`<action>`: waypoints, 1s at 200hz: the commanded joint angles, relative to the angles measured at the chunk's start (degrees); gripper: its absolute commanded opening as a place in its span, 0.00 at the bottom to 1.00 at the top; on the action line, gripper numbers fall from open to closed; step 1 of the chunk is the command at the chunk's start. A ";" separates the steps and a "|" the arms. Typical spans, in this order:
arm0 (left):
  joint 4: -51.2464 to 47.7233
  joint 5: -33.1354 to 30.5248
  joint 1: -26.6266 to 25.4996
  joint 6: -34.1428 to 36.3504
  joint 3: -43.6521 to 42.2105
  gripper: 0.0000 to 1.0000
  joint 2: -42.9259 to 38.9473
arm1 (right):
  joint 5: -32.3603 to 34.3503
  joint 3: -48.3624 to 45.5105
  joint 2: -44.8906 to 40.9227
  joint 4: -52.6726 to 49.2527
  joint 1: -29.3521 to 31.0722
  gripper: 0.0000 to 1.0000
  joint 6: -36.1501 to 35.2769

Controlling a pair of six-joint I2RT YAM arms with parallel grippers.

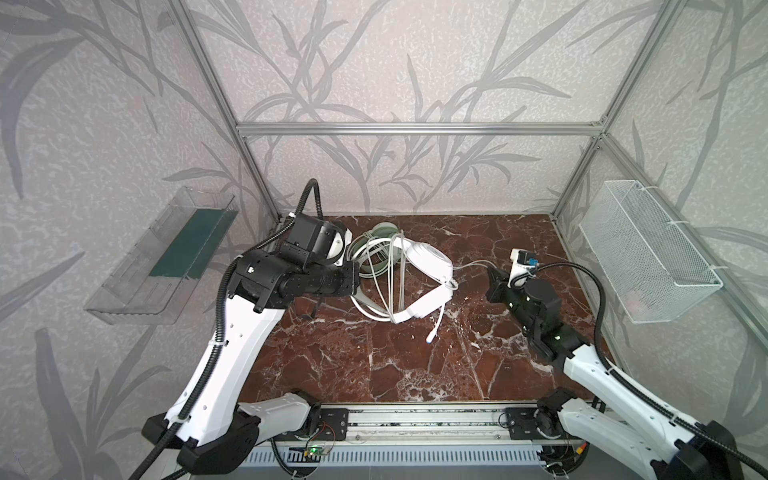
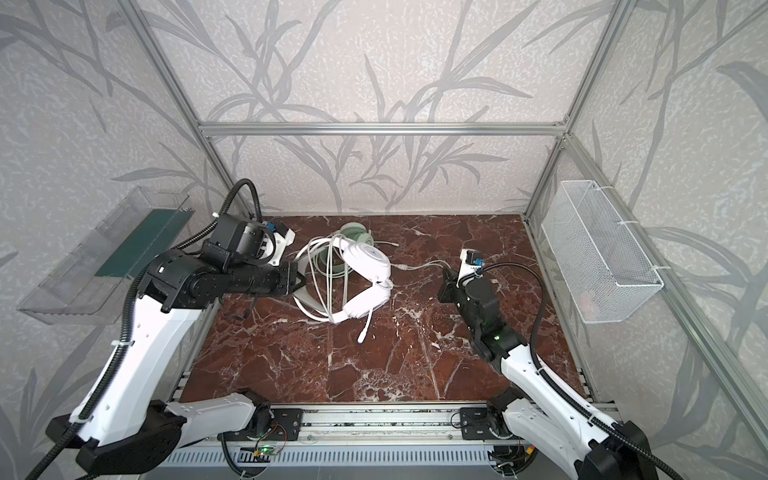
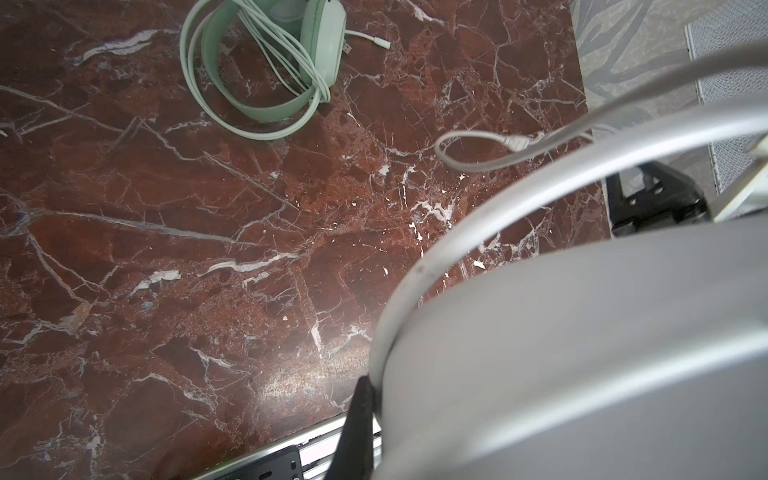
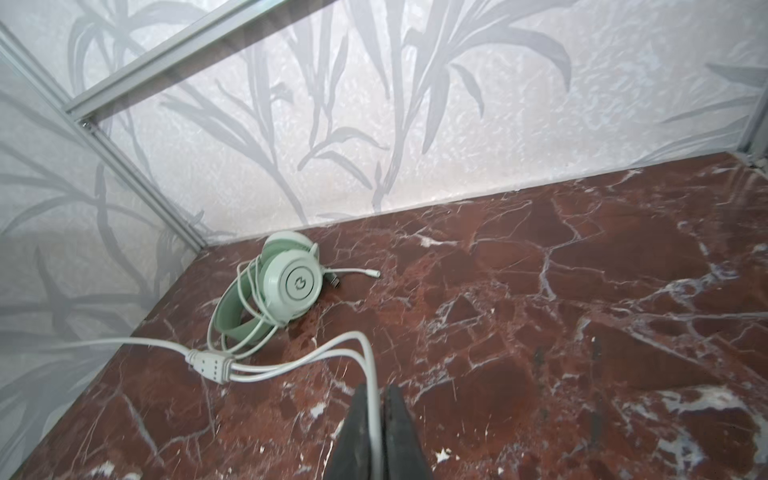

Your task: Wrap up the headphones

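The white headphones (image 1: 428, 258) (image 2: 370, 258) hang tilted above the marble table, pale cable looped several times around the band. My left gripper (image 1: 356, 286) (image 2: 301, 282) (image 3: 373, 388) is shut on the band; in the left wrist view the band (image 3: 561, 353) hides one finger. My right gripper (image 1: 492, 274) (image 2: 446, 277) (image 4: 376, 401) is shut on the white cable (image 4: 365, 353), just past its splitter (image 4: 208, 362). The cable (image 1: 473, 264) runs slack from the cup to those jaws. The mint-green headphones (image 1: 384, 230) (image 2: 357, 232) (image 3: 324, 41) (image 4: 293, 286) lie at the back, their cord coiled round them.
A clear plastic bin (image 1: 162, 257) hangs on the left wall and a white mesh basket (image 1: 648, 253) on the right wall. The white headset's mic boom (image 1: 433, 332) points toward the table's front. An aluminium rail (image 1: 415, 415) runs along the front edge.
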 commanded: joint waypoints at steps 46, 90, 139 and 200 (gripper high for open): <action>2.42 4.11 0.11 3.65 -2.12 0.00 -3.03 | 0.81 14.49 10.82 6.02 -8.54 0.00 5.03; 2.60 4.36 -0.44 4.39 -4.98 0.00 -4.18 | -6.91 32.83 20.18 6.89 -10.21 0.00 1.36; 2.54 4.56 -1.29 4.78 -8.06 0.00 -5.22 | -12.02 49.17 27.10 4.56 -10.12 0.00 -3.40; 5.62 7.90 -1.56 3.95 -7.54 0.00 -7.57 | -15.00 54.37 34.29 -0.25 -10.21 0.00 -5.06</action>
